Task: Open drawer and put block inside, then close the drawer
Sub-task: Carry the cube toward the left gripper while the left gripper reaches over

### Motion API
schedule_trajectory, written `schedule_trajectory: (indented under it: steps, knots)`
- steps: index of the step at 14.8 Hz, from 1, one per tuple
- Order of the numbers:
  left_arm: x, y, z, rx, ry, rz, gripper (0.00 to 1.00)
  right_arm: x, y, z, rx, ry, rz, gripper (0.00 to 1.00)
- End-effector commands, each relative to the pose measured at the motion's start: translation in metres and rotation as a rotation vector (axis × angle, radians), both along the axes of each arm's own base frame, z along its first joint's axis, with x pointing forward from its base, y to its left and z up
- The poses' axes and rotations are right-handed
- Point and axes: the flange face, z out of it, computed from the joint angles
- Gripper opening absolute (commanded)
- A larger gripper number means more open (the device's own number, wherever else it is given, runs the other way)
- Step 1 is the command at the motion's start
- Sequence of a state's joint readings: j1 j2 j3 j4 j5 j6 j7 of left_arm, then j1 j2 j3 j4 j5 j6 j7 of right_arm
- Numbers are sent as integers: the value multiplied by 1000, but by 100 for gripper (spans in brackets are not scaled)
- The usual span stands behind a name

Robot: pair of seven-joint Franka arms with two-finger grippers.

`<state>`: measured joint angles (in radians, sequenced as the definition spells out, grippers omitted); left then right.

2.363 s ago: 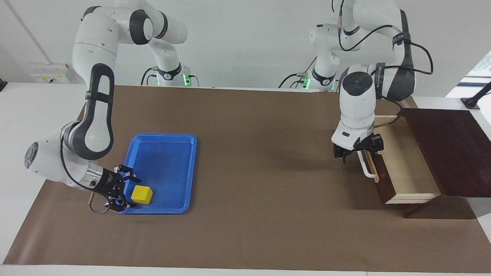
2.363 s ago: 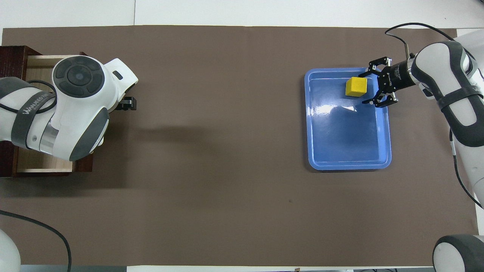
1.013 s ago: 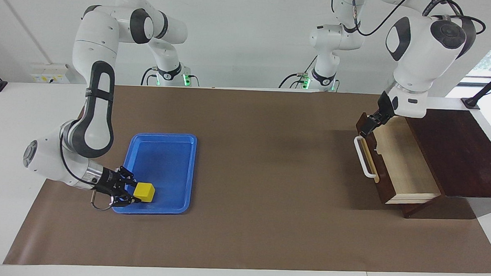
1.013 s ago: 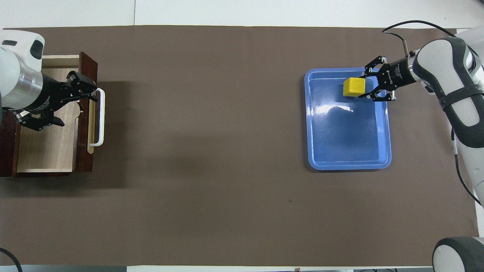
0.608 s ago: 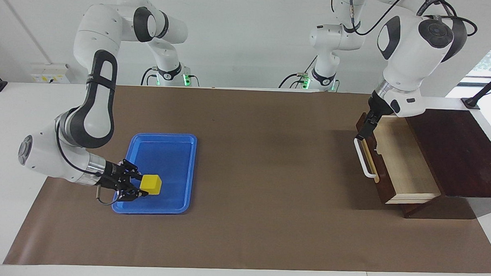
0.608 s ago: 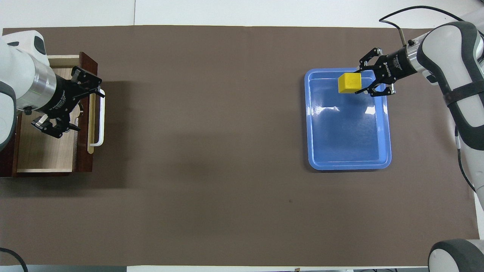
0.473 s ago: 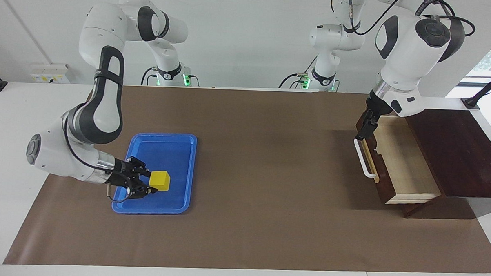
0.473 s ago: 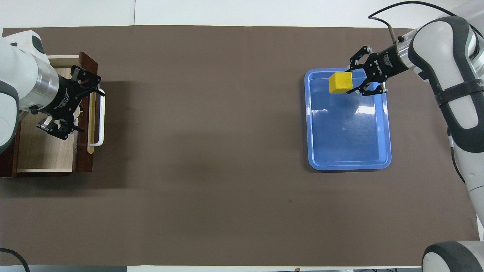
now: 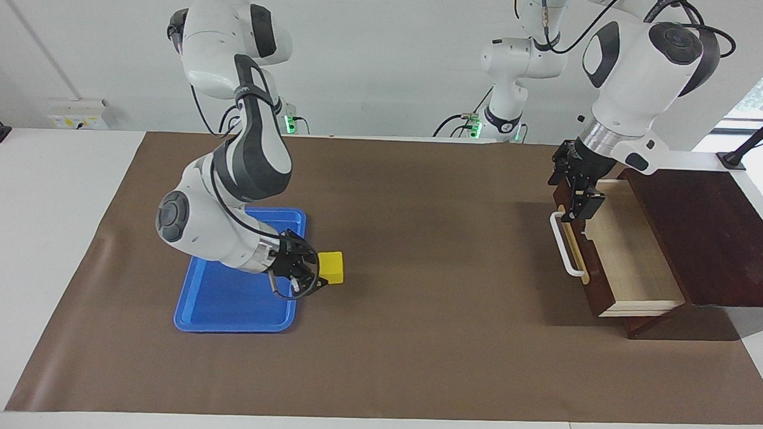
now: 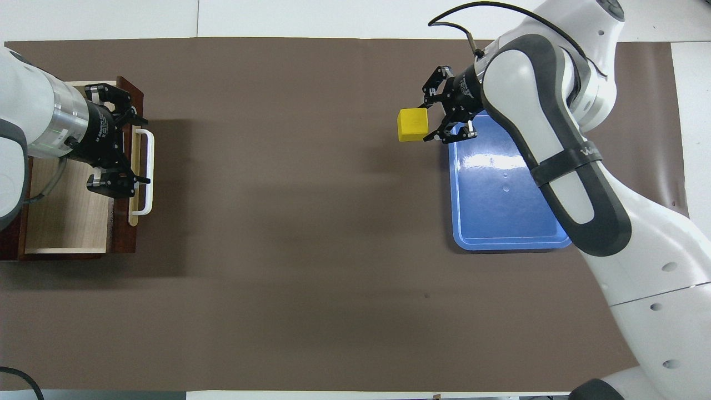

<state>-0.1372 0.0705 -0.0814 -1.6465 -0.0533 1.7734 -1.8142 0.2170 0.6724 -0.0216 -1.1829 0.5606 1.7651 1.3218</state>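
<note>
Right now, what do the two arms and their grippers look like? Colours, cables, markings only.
Both arms are glossy white with dark grey to black joint bands and round end caps. A grey strap bearing light lettering wraps a link of the right arm. Black cables loop around the left arm's upper links, and one runs along the right arm's wrist. The left gripper and right gripper are black, skeletal two-finger units on silver wrist rings.

White table point(image 9: 50, 241) covered by brown mat point(image 9: 415, 343). Resting on mat: blue tray point(image 9: 226, 307) toward right arm's end; dark box point(image 9: 704, 232) with open drawer point(image 9: 627, 261) toward left arm's end.
</note>
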Motion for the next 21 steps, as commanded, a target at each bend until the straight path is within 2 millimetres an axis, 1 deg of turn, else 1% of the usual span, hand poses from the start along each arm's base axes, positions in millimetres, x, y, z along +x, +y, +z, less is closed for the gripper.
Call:
schedule_trajectory:
  steps: [1, 2, 3, 4, 6, 7, 8, 11, 12, 14, 16, 18, 19, 21]
  knots:
    - [4, -49, -23, -16, 36, 72, 100, 2, 17, 6, -13, -19, -59, 0]
    - [7, -66, -31, -15, 48, 60, 100, 1, 24, 7, -15, -13, -73, 0]
    - [12, -78, -34, -16, 56, 70, 100, -2, 34, 7, -16, -10, -68, 0]
    - [18, -88, -42, -13, 71, 85, 100, -3, 38, 8, -17, -12, -75, 0]
    - [28, -116, -50, 0, 105, 93, 100, -3, 42, 9, -11, -6, -89, 0]
    - [31, -122, -47, -3, 98, 95, 100, -5, 46, 9, -4, 1, -80, 0]
    - [31, -123, -47, -2, 102, 103, 100, -9, 57, 11, 9, 3, -61, 0]
    - [31, -123, -46, -3, 96, 104, 100, -16, 79, 16, 33, -2, -41, 0]
    - [31, -124, -47, -2, 97, 102, 100, -22, 97, 15, 29, 5, -30, 0]
    - [31, -123, -47, -2, 95, 102, 100, -24, 109, 19, 32, -5, -55, 0]
    - [31, -124, -47, 0, 96, 100, 100, -32, 136, 21, 32, -14, -66, 0]
    - [30, -125, -47, 0, 96, 99, 100, -37, 150, 21, 33, -15, -84, 0]
    - [29, -129, -49, 2, 99, 93, 100, -38, 155, 23, 35, -16, -90, 0]
    - [25, -140, -52, 4, 105, 75, 100, -45, 174, 25, 39, -28, -95, 0]
